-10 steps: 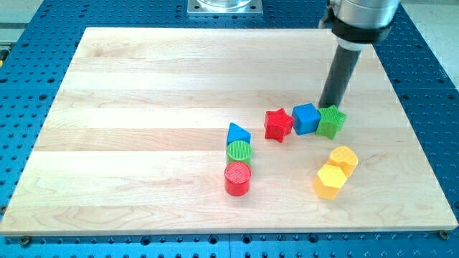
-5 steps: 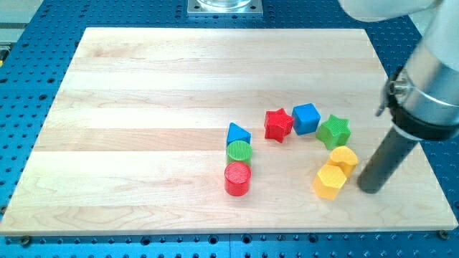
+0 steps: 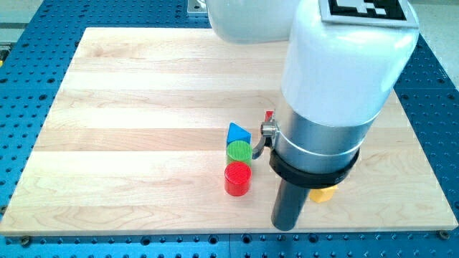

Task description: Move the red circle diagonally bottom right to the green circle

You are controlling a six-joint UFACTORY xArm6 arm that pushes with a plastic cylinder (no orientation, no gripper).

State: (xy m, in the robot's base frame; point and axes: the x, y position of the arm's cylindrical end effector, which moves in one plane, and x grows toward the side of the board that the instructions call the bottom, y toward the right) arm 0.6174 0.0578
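Note:
The red circle stands near the board's bottom edge, just left of centre. The green circle touches it from above, and a blue triangle sits above that. My tip rests on the board to the lower right of the red circle, a short gap away, not touching it. The arm's large white and grey body covers the blocks to the right.
A sliver of the red star and a corner of a yellow block show past the arm. The other blocks on the right are hidden. The wooden board lies on a blue perforated table.
My tip has swung from above the green star, around the right of the yellow blocks, to the bottom edge right of the red circle. The green star shifted slightly to the lower right.

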